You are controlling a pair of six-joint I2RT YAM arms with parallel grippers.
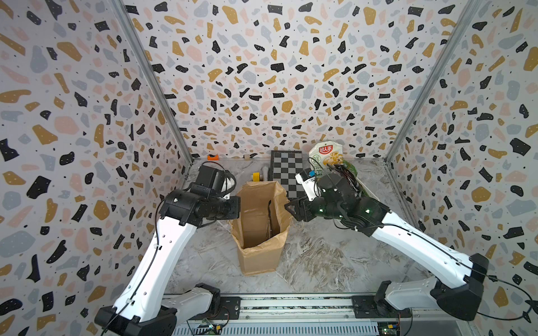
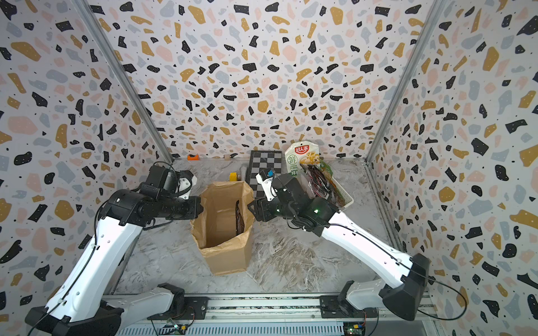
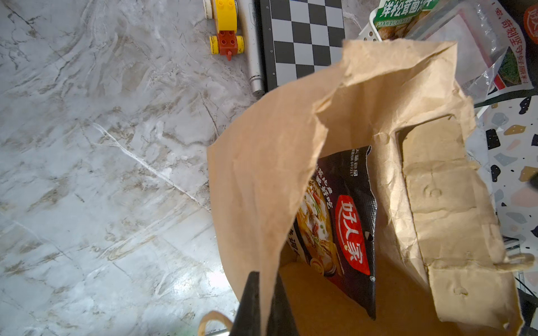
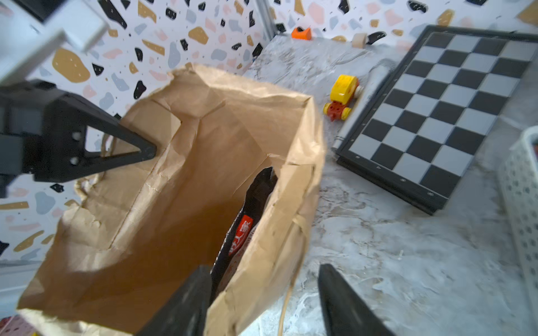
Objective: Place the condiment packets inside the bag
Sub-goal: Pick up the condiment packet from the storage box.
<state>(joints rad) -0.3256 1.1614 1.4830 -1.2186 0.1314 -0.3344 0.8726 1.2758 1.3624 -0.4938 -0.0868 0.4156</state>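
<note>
The brown paper bag (image 1: 256, 261) (image 2: 227, 259) stands open mid-table. My left gripper (image 1: 237, 203) (image 3: 263, 279) is shut on its left rim and shows in the right wrist view too (image 4: 145, 151). My right gripper (image 1: 288, 208) (image 4: 262, 273) is open, astride the bag's (image 4: 145, 218) right wall with one finger inside and one outside. A black and red condiment packet (image 3: 349, 221) (image 4: 253, 209) stands on edge inside the bag, free of both grippers. A green and cream packet (image 1: 324, 158) (image 2: 301, 158) and a clear red-black one (image 2: 320, 180) sit in the white basket (image 2: 346, 200).
A chessboard (image 1: 286, 171) lies behind the bag. A yellow and red toy car (image 3: 225, 32) and a silver cylinder (image 3: 253, 49) lie beside the board. An orange object (image 1: 213, 157) sits at the back wall. The basket (image 4: 521, 186) is close to my right arm.
</note>
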